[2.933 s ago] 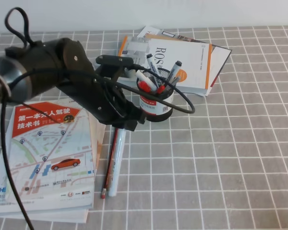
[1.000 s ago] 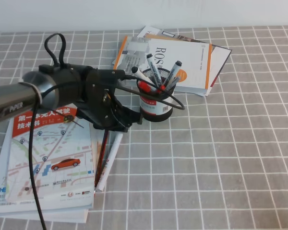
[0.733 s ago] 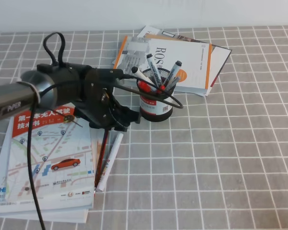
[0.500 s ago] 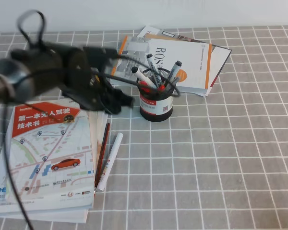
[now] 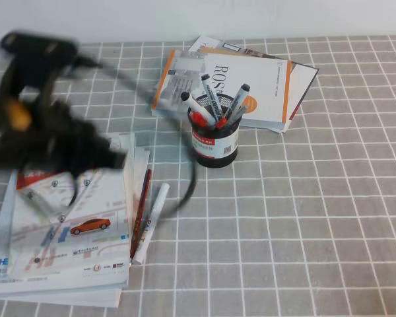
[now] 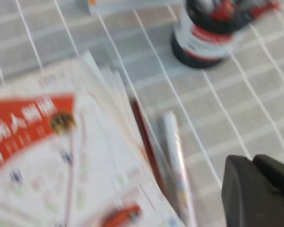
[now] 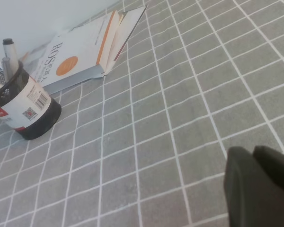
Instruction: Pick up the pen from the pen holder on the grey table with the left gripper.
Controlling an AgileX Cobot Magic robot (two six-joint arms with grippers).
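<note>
The white pen (image 5: 150, 223) lies flat on the grey table (image 5: 303, 218), beside a thin red pencil (image 5: 140, 212) at the right edge of a map booklet. In the left wrist view the pen (image 6: 177, 163) is left of my left gripper (image 6: 253, 163), whose dark fingers are together with nothing between them. My left arm (image 5: 46, 139) is a motion-blurred mass over the booklet, well left of the black mesh pen holder (image 5: 214, 140). The holder (image 6: 206, 35) holds several markers. In the right wrist view my right gripper (image 7: 255, 156) is shut and empty, with the holder (image 7: 31, 116) far off to its left.
The map booklet (image 5: 66, 231) rests on a stack of books at the front left. Behind the holder lie a closed white book (image 5: 251, 82) and another beneath it. A loose black cable (image 5: 188, 178) trails from my left arm past the holder.
My left arm has swung left, away from the pen holder and over the map booklet, and its fingers have closed on nothing. Pen and pencil stay lying on the table.
</note>
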